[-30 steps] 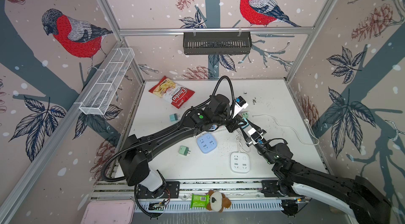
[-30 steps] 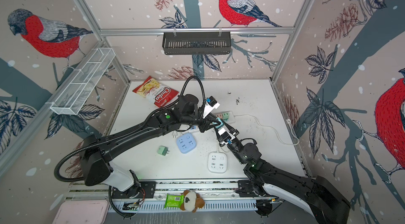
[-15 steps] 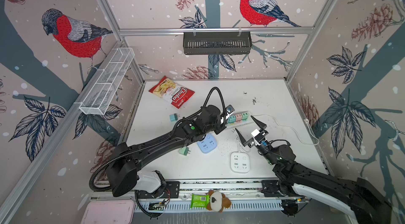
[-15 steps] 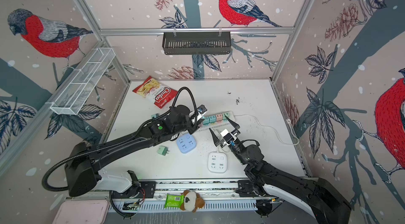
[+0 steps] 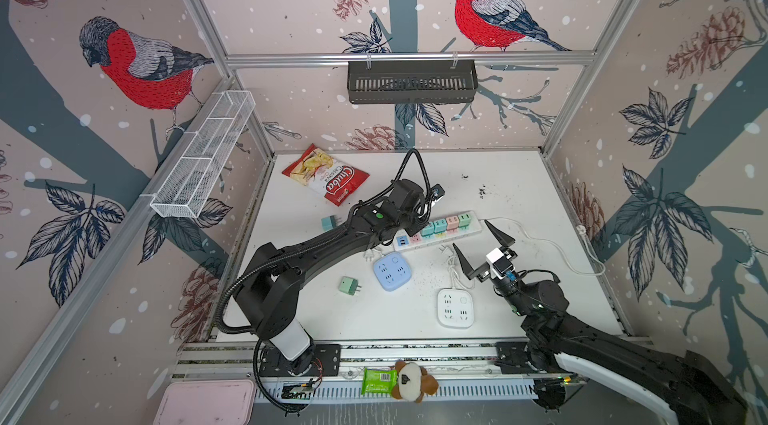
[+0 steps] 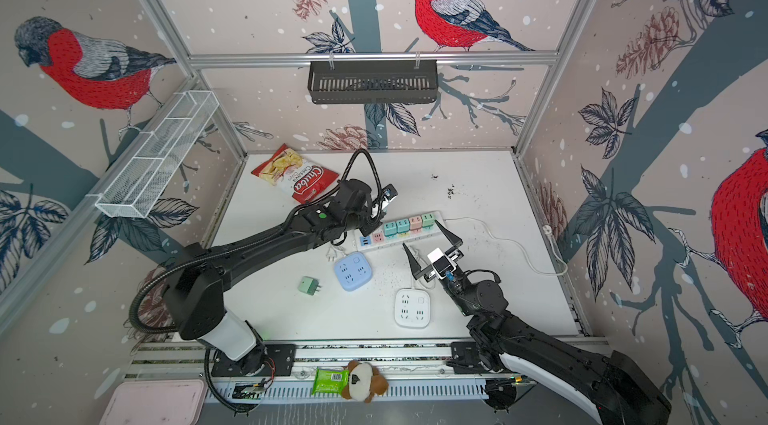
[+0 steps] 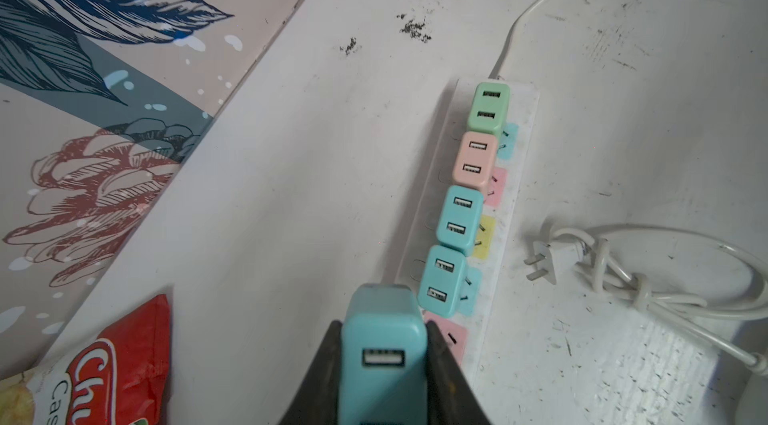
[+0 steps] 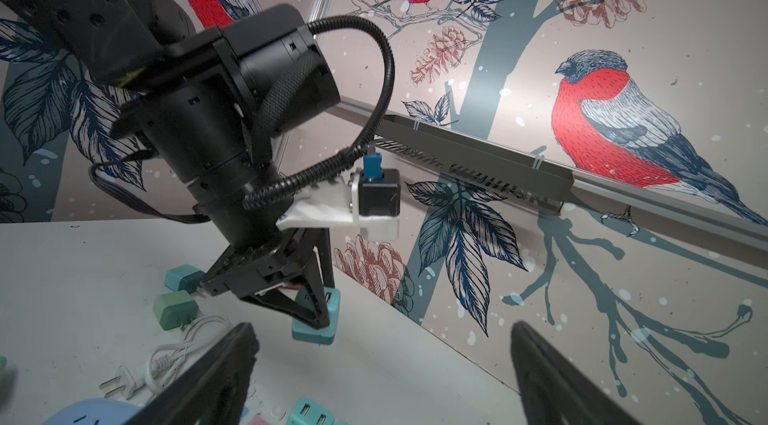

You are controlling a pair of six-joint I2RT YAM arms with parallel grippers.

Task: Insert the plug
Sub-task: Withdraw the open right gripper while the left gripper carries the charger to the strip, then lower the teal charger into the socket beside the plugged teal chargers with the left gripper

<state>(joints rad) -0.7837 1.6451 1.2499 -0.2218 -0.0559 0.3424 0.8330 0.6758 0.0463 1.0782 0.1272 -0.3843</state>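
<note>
Grip is firm: left gripper (image 7: 384,325) clamps the teal USB charger plug (image 7: 382,377) just beside the free pink socket (image 7: 451,337) at the power strip's (image 5: 446,236) left end, likely lining up its prongs. Right gripper (image 5: 470,233) hangs wide and empty near the strip's right end, out of the way.
</note>
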